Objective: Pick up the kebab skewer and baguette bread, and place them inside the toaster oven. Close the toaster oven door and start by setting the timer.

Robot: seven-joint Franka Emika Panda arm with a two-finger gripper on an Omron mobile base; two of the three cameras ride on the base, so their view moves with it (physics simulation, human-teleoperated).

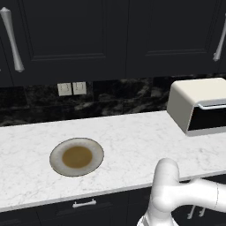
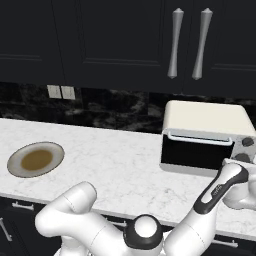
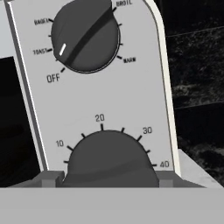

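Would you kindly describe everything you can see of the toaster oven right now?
The toaster oven is a cream-white box with rounded top corners, standing on the marble counter against the dark backsplash. Its black glass door is shut, a slim silver handle along the top edge. At its right, a grey panel carries two dark knobs: the upper mode knob points near TOAST, and the gripper sits at the lower timer knob.

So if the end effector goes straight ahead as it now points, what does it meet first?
Most likely the lower timer knob on the toaster oven, dead ahead of the end effector; the remaining gap is unclear.
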